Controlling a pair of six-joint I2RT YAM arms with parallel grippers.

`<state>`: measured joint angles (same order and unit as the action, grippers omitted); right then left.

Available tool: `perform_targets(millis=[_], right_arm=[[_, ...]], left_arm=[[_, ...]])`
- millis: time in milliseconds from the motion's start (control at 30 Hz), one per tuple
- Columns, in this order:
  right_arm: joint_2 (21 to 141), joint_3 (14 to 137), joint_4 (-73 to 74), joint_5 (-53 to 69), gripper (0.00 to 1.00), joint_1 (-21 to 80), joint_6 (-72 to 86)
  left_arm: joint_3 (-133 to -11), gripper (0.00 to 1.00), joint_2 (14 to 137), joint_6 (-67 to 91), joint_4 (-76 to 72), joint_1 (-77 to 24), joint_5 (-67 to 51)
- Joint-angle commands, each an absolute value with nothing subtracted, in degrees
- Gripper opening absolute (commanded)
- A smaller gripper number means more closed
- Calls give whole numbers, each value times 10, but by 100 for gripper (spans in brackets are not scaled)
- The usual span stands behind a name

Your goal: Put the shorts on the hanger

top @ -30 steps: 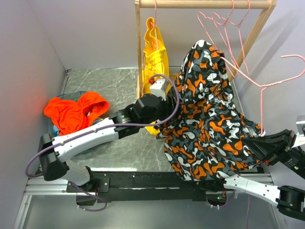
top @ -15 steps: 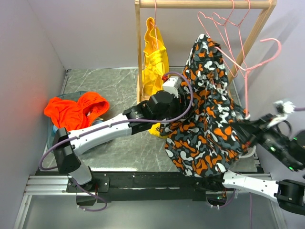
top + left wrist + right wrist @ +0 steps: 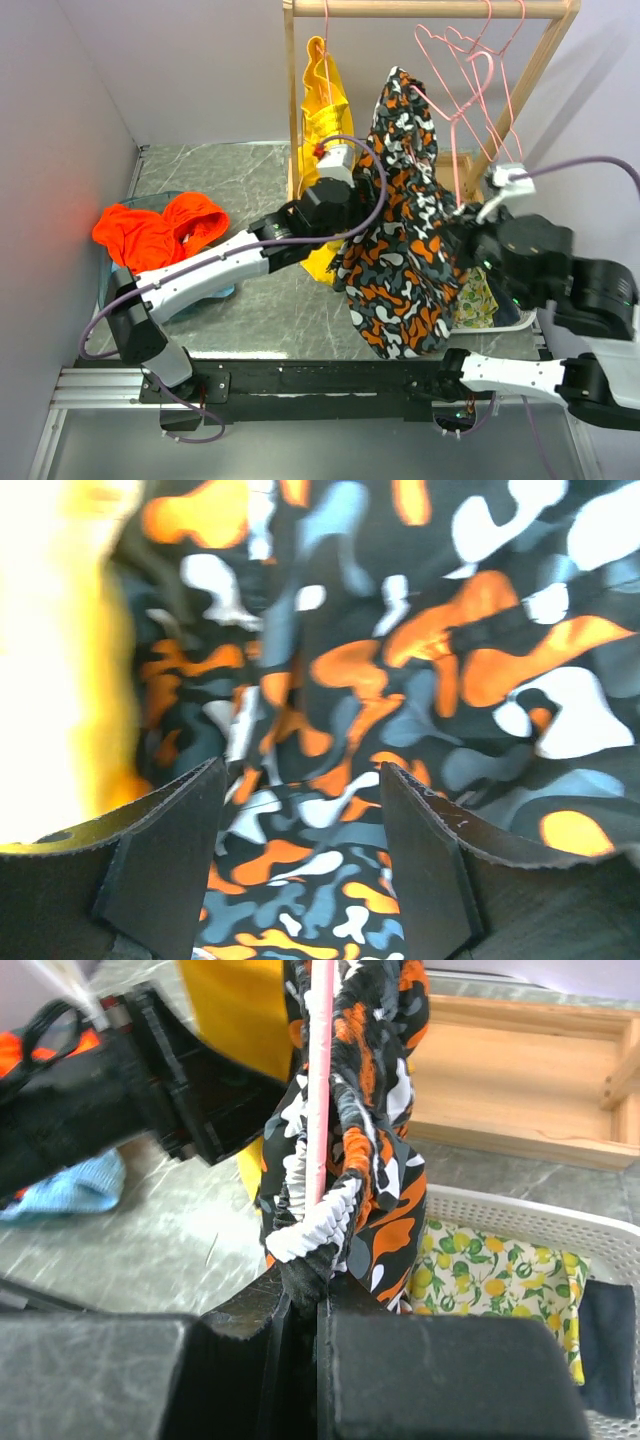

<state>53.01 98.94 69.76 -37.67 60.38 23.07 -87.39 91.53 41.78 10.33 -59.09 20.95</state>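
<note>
Top external view: shorts are seen hung on a pink hanger, held up in front of a wooden rack above the table. The right arm is raised from the side, its right gripper clamped tight on hanger wire and waistband together. The left arm is stretched across the table, its left gripper spread wide, fabric just ahead of the fingers.
</note>
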Motion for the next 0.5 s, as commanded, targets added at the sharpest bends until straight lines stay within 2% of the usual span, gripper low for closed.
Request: perform_targets(millis=[0, 167, 300, 467], right_arm=[[582, 1032, 621, -359, 0, 547, 213], [655, 1075, 602, -250, 0, 408, 173], [692, 1100, 564, -175, 0, 335, 147], [762, 1166, 554, -126, 0, 290, 134]], left_arm=[[-861, 68, 876, 432, 97, -571, 234], [-845, 70, 857, 420, 92, -565, 210], [-856, 72, 845, 403, 120, -566, 178], [-856, 73, 810, 386, 150, -566, 147]])
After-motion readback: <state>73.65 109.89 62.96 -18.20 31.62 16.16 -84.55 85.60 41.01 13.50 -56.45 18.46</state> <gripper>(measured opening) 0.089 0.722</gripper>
